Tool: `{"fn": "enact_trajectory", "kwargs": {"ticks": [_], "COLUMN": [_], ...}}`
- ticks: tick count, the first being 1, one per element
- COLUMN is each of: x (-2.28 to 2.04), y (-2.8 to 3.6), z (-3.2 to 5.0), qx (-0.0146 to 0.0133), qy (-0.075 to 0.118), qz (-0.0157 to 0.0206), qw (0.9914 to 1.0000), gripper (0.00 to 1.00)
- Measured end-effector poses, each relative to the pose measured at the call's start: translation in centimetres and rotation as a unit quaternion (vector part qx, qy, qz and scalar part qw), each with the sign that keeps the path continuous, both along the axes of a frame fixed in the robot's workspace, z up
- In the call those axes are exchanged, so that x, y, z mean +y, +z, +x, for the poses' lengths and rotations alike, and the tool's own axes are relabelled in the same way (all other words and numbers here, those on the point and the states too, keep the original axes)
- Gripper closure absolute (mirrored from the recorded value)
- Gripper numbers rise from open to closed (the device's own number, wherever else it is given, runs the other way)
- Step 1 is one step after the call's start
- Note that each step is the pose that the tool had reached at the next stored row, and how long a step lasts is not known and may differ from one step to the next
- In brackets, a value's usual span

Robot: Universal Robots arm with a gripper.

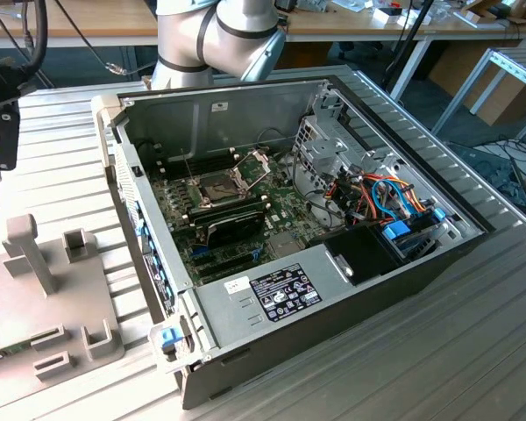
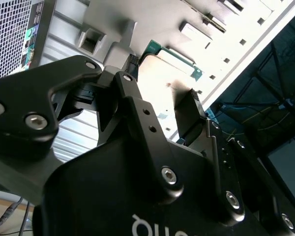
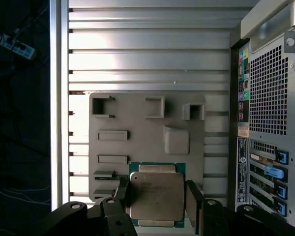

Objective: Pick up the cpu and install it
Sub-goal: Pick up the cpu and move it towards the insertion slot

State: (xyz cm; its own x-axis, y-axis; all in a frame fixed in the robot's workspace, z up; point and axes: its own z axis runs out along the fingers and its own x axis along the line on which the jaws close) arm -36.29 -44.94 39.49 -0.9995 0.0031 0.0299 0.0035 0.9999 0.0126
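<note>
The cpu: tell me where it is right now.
In the first wrist view the cpu is held between the gripper's fingers, in the air above the grey fixture plate, with the open computer case alongside the plate.

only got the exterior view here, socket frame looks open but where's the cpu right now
Observer: In the first wrist view the cpu is in the air above the grey fixture plate, outside the computer case.
Operator: are the jaws on it
Observer: They are closed on it, one on each side.
Operator: which way up is it
Observer: Its silver-grey metal top faces the camera, with a green edge around it.
</note>
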Motion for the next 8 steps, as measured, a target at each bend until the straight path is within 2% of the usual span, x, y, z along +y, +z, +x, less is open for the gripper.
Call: {"fn": "enact_trajectory", "kwargs": {"ticks": [8], "x": [0.00], "y": [0.00], "z": [0.70], "qx": [0.0000], "qy": [0.000], "qz": [0.0000], "qw": [1.00000], "gripper": [0.45]}}
